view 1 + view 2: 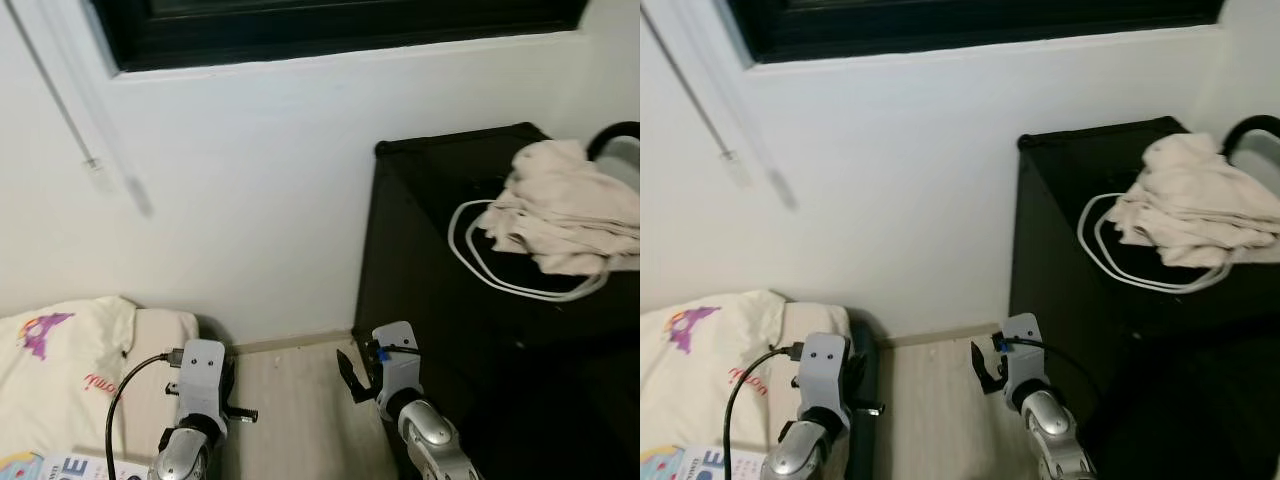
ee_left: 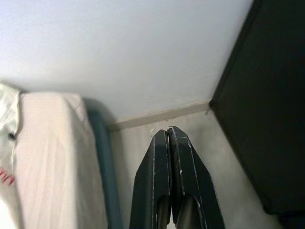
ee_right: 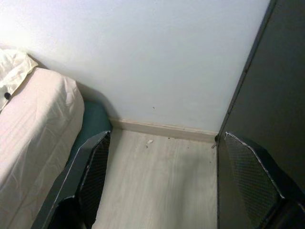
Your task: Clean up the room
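Left eye view: beige cloth heaped on black cabinet, white cable looped beside it. Left pincer together, empty; right pincer apart, empty, well above floor. Step judged: approach. Next: raise right arm to cloth.

Head pair: I look forward and down at the white wall, black cabinet right, bed left.
Left wrist: well above the floor, aimed along the floor strip toward the wall.
Right wrist: probably similar height, same corner.
Shared: wall, skirting, floor, bed edge.
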{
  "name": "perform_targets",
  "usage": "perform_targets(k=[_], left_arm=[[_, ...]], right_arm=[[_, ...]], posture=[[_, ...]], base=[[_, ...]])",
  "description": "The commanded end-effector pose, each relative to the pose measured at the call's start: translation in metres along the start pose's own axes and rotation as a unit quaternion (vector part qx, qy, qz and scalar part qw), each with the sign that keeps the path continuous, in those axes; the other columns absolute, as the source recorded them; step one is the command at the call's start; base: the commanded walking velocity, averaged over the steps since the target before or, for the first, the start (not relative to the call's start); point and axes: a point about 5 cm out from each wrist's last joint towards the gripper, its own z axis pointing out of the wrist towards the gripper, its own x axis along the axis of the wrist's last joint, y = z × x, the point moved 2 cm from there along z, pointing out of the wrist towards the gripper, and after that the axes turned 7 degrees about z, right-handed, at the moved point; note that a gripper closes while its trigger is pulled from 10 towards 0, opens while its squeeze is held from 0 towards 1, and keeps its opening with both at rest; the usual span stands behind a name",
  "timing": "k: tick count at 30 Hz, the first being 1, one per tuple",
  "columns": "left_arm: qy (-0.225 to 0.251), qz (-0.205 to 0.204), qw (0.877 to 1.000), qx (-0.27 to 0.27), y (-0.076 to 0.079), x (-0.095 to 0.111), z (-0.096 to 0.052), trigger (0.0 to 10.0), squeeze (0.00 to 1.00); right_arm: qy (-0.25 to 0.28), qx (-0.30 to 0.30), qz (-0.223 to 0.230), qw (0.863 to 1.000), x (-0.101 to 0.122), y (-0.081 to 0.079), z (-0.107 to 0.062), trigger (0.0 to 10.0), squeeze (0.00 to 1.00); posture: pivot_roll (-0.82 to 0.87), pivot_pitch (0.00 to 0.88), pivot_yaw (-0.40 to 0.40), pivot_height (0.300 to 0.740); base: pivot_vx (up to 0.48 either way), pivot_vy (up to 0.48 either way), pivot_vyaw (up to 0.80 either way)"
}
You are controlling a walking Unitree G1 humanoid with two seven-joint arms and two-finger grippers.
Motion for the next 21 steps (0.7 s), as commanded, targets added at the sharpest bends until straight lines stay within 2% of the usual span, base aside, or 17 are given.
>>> perform_targets(k=[1,7,10,15,21], left_arm=[[-0.024,-0.003,1.000,0.005,-0.003,-0.010,-0.004,10.0,0.00],[-0.033,-0.009,0.999,-0.009,0.002,-0.012,-0.005,10.0,0.00],[-0.012,0.011,1.000,-0.024,0.006,-0.006,-0.005,10.0,0.00],[-0.014,0.010,0.999,-0.038,0.010,-0.007,-0.005,10.0,0.00],[-0.019,0.016,0.999,-0.047,0.013,-0.007,-0.005,10.0,0.00]], right_arm=[[-0.009,-0.001,0.003,1.000,-0.006,-0.001,-0.003,10.0,0.00],[-0.009,-0.002,0.003,1.000,-0.007,-0.001,-0.004,10.0,0.00],[-0.010,-0.003,0.005,1.000,-0.007,0.000,-0.004,10.0,0.00],[-0.006,-0.007,0.004,1.000,-0.007,0.001,-0.006,10.0,0.00],[-0.011,-0.015,0.018,1.000,-0.009,0.003,-0.006,10.0,0.00]], posture=[[0.02,0.153,0.011,0.740],[0.03,0.157,0.011,0.740],[0.03,0.159,0.011,0.740],[0.02,0.162,0.015,0.740],[0.02,0.166,0.018,0.740]], base=[[0.000,0.000,0.80],[0.000,0.000,0.80],[0.000,0.000,0.80],[0.000,0.000,0.80],[0.000,0.000,0.00]])
